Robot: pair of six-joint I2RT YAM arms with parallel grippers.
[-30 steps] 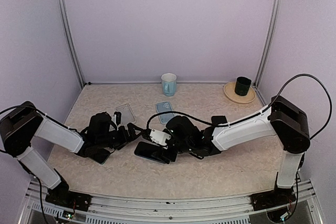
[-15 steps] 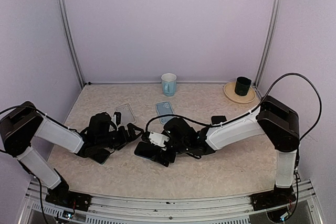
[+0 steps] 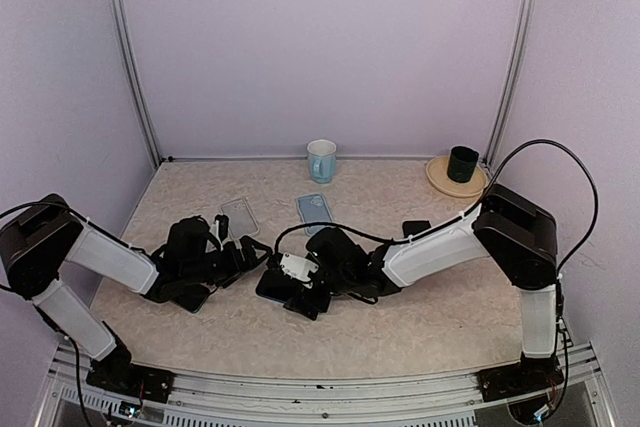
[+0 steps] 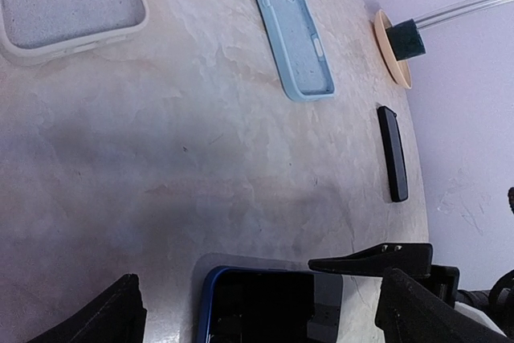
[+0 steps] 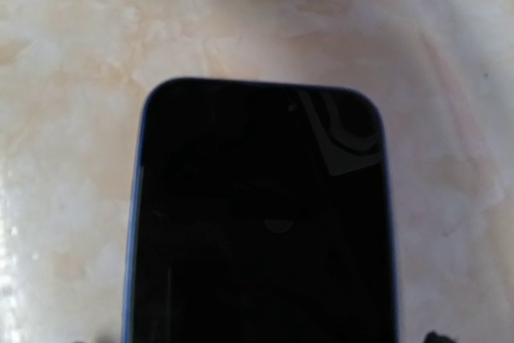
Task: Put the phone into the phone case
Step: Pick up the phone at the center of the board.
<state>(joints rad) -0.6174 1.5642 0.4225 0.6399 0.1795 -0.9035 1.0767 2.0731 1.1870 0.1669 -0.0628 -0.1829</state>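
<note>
The phone (image 3: pixel 283 287), black-screened with a blue edge, lies flat on the table between the two arms, and its top fills the right wrist view (image 5: pixel 261 214). My right gripper (image 3: pixel 303 292) sits low over it, open, the fingertips just outside the phone's long edges and not pressing them. My left gripper (image 3: pixel 247 254) is open to the phone's left, its fingers (image 4: pixel 108 317) wide apart with the phone's end (image 4: pixel 265 303) between them. A light blue phone case (image 3: pixel 314 211) and a clear case (image 3: pixel 238 215) lie farther back, both empty.
A small black block (image 3: pixel 416 228) lies right of the blue case. A pale mug (image 3: pixel 321 160) stands at the back wall. A black cup (image 3: pixel 462 162) sits on a tan plate (image 3: pixel 446 183) in the back right corner. Purple walls enclose the table.
My right gripper's jaws have spread wider around the phone, and the right arm has shifted slightly left. The phone and the left arm have stayed put.
</note>
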